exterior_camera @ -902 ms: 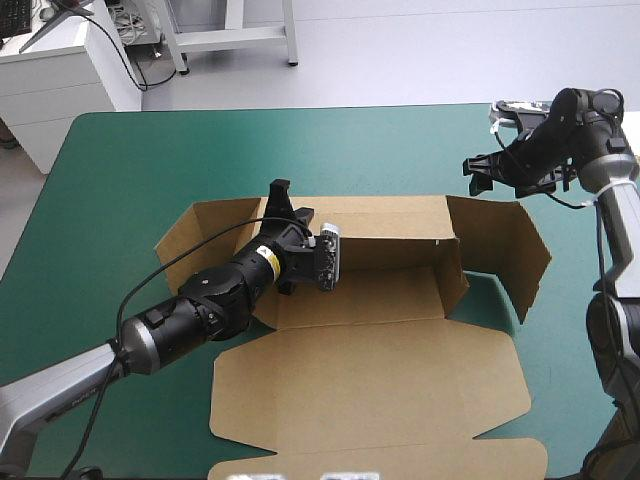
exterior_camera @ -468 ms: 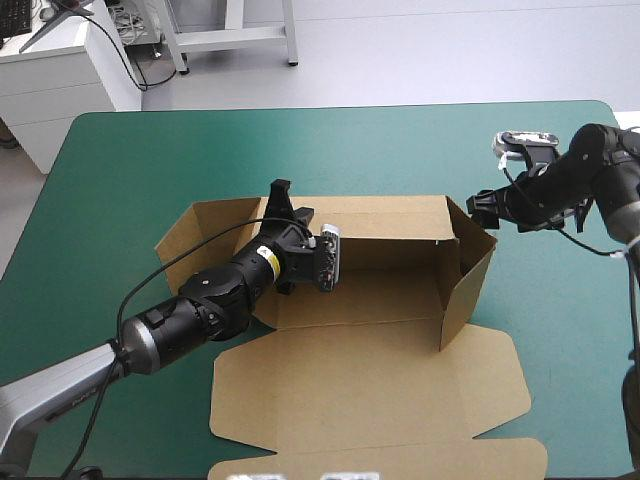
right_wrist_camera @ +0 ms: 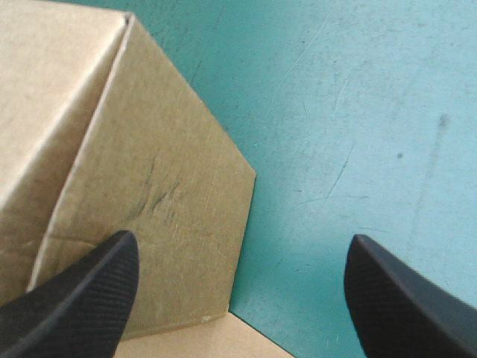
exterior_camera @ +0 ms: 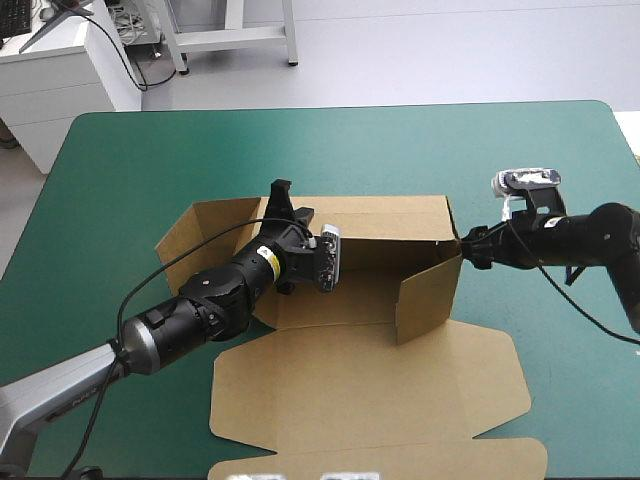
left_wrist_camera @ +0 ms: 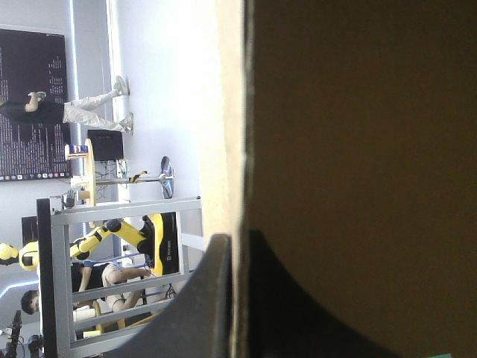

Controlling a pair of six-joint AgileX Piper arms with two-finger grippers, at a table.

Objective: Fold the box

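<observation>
The brown box lies mid-table as an open tray, its back wall raised and its lid flat toward the near edge. My left gripper is shut on the back wall's left part; in the left wrist view the board passes between its black fingers. The right side flap stands swung inward across the tray's right end. My right gripper is open at that flap's outer face, one finger in front of the board, the other over the teal-green cover.
The left side flap still spreads outward on the teal-green cover. The lid's front tab reaches the table's near edge. My right arm lies low over the cover by the table's right edge.
My right arm came down and leftward from the far right corner. The right side flap, spread outward earlier, has swung inward to stand across the tray's end. The left arm stayed still.
</observation>
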